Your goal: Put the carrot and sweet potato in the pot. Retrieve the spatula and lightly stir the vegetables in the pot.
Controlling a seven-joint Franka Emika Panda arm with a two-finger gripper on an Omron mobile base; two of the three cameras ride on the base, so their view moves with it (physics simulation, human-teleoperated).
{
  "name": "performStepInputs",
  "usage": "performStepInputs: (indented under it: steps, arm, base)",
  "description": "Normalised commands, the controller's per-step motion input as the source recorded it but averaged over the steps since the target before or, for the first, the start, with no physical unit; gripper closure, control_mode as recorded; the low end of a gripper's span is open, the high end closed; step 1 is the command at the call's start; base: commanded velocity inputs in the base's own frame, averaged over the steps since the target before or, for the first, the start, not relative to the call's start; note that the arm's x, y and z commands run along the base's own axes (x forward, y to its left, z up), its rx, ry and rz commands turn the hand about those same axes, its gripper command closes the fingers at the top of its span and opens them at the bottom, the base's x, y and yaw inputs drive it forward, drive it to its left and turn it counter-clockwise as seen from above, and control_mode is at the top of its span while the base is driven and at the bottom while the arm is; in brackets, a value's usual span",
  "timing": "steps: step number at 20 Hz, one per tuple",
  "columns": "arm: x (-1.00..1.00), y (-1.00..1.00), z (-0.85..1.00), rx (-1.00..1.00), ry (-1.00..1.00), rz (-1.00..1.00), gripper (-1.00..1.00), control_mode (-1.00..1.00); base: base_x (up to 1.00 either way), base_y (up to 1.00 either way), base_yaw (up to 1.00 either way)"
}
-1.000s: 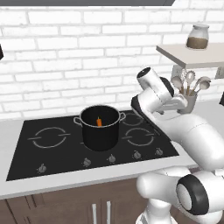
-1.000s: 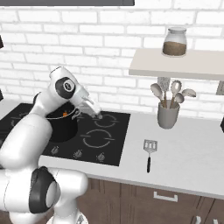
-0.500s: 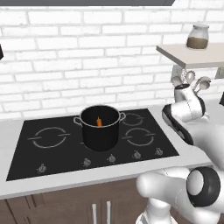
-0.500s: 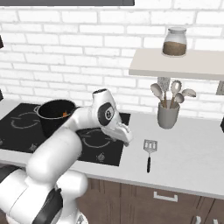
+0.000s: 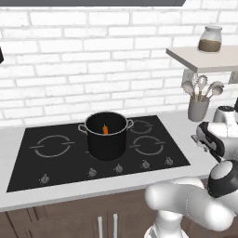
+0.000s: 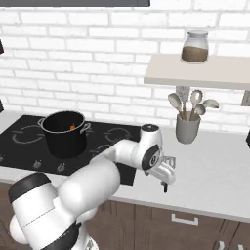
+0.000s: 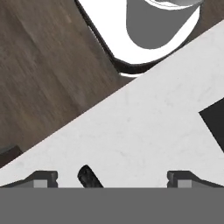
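Note:
The black pot (image 5: pixel 106 139) stands on the cooktop with the bright orange carrot (image 5: pixel 105 129) inside it; orange also shows over the pot (image 6: pixel 63 134) rim in the right base view. The sweet potato is hidden. The spatula lies on the white counter right of the cooktop, mostly covered by my hand. Its black handle end (image 6: pixel 165 188) pokes out toward the counter's front edge. My gripper (image 6: pixel 165 171) hangs low over it. In the hand view my gripper (image 7: pixel 113 178) is open wide, and the handle tip (image 7: pixel 89 177) lies between the fingertips, nearer the left one.
A grey utensil holder (image 6: pixel 188 129) with pale spoons stands on the counter behind the hand. Above it is a shelf (image 6: pixel 200 73) with a jar (image 6: pixel 195 47). The counter's front edge (image 7: pixel 83 116) runs close by, with dark floor beyond it.
The arm has swung right, away from the pot and across the cooktop, and come down over the spatula on the counter. The jaws have stayed open.

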Motion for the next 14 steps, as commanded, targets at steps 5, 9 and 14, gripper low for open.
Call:
performStepInputs:
  steps: [5,9,14]
  arm:
    - [0.23,-0.11,-0.25,0.0,0.01,0.07,-1.0,-1.0]
    - [0.16,-0.08,-0.25,0.0,0.1,0.12,-1.0,-1.0]
    - [0.0,-0.27,-0.38,0.0,0.01,0.11,-1.0,-1.0]
  base:
    - [0.0,0.0,0.0]
    - [0.0,0.0,0.0]
    - [0.0,0.0,0.0]
